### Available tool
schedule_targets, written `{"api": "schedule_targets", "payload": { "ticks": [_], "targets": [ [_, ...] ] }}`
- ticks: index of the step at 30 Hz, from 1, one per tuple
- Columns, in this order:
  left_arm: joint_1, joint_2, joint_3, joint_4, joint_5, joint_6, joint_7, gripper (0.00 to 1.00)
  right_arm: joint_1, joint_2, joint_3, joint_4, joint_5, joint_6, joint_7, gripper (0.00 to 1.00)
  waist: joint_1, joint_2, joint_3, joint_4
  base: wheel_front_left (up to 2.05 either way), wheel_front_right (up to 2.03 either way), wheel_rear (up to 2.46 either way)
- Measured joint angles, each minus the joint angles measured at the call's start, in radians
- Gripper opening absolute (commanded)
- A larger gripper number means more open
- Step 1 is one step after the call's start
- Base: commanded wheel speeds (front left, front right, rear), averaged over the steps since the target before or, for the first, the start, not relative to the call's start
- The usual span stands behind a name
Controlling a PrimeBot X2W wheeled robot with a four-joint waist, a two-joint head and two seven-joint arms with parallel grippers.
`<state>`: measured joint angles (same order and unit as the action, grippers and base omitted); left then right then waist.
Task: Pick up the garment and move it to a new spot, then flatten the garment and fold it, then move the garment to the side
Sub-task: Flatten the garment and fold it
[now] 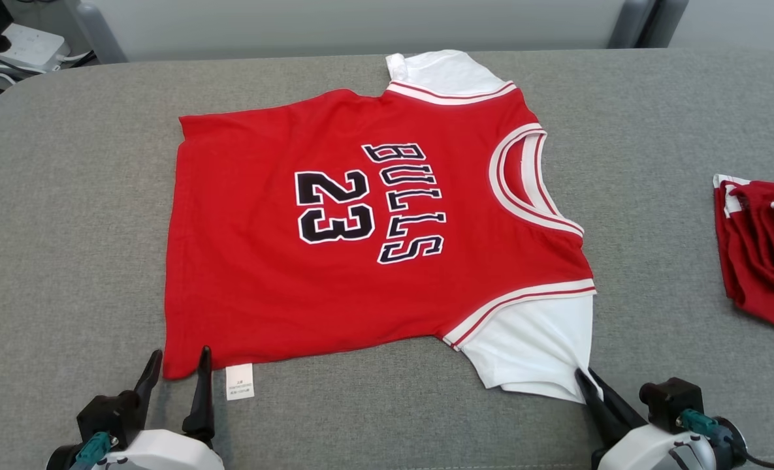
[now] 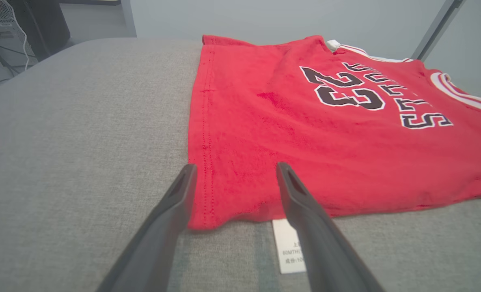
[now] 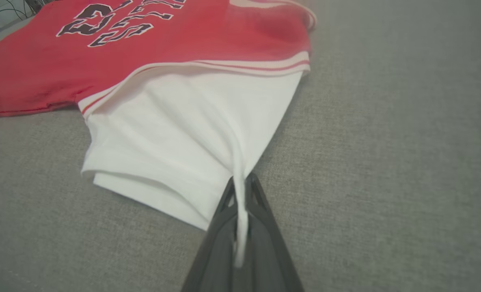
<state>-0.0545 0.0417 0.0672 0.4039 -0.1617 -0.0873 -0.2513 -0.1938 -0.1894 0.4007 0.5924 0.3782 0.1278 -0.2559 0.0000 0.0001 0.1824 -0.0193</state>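
Garment (image 1: 282, 294) flat on grey surface (image 1: 66, 228), left gripper (image 1: 177, 369) spread (straddling hem), right gripper (image 1: 586, 382) pinching its white sleeve (image 1: 530, 352).

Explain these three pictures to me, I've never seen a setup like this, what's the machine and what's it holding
A two-armed robot is working over a grey padded surface. The wide picture is from a camera on its head; the two close ones are from cameras on its wrists, looking along each claw's two dark fingers. A red jersey reading BULLS 23 lies spread flat, its white tag poking out at the near edge. The left claw is open around the jersey's near corner. The right claw is shut on the white sleeve. Another red garment lies bunched to the right.
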Motion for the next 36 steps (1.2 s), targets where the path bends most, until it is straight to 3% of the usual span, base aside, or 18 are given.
{"api": "schedule_targets", "payload": {
  "ticks": [8, 14, 15, 16, 17, 18, 20, 28, 36],
  "targets": [
    [-0.025, -0.002, 0.046, 0.128, -0.045, 0.036, 0.0, 1.0, 0.024, -0.021, 0.028, -0.034, 0.0, 0.0, 0.0, 0.0, 0.0, 0.0, 0.01, -0.038, 0.0, 0.0, 0.0],
    [-0.069, -0.002, 0.077, 0.172, -0.07, 0.037, 0.0, 1.0, 0.019, -0.025, 0.033, -0.054, 0.0, 0.0, 0.0, 0.0, 0.0, 0.0, 0.021, -0.053, 0.0, 0.0, 0.0],
    [-0.073, -0.002, 0.078, 0.184, -0.07, 0.036, 0.0, 0.86, 0.019, -0.025, 0.033, -0.058, 0.0, 0.0, 0.0, 0.0, 0.0, 0.0, 0.021, -0.053, 0.0, 0.0, 0.0],
    [-0.075, -0.002, 0.079, 0.194, -0.071, 0.035, 0.0, 0.54, 0.019, -0.025, 0.033, -0.061, 0.0, 0.0, 0.0, 0.0, 0.0, 0.0, 0.021, -0.054, 0.0, 0.0, 0.0],
    [-0.076, -0.003, 0.081, 0.201, -0.074, 0.035, 0.0, 0.38, 0.019, -0.025, 0.033, -0.061, 0.0, 0.0, 0.0, 0.0, 0.0, -0.0001, 0.021, -0.054, 0.0, 0.0, 0.0],
    [-0.076, -0.003, 0.082, 0.207, -0.078, 0.034, 0.0, 0.38, 0.019, -0.025, 0.033, -0.062, 0.0, 0.0, 0.0, 0.0, 0.0001, 0.0, 0.02, -0.054, 0.0, 0.0, 0.0],
    [-0.078, -0.003, 0.083, 0.219, -0.081, 0.026, 0.0, 0.0, 0.019, -0.026, 0.032, -0.065, 0.0, 0.0, 0.0, 0.0, 0.0, 0.0, 0.018, -0.053, 0.0, 0.0, 0.0],
    [-0.078, -0.004, 0.082, 0.225, -0.096, 0.0, 0.0, 0.0, 0.018, -0.03, 0.011, -0.112, 0.002, 0.0, 0.0, 0.0, 0.0001, 0.0, 0.002, -0.049, 0.0, 0.0, 0.0],
    [-0.071, -0.011, 0.128, 0.212, -0.072, 0.01, 0.0, 0.0, 0.023, -0.037, -0.005, -0.166, 0.002, 0.0, 0.0, 0.0, 0.0, -0.0001, -0.052, -0.045, 0.0, 0.0, 0.0]
  ]
}}
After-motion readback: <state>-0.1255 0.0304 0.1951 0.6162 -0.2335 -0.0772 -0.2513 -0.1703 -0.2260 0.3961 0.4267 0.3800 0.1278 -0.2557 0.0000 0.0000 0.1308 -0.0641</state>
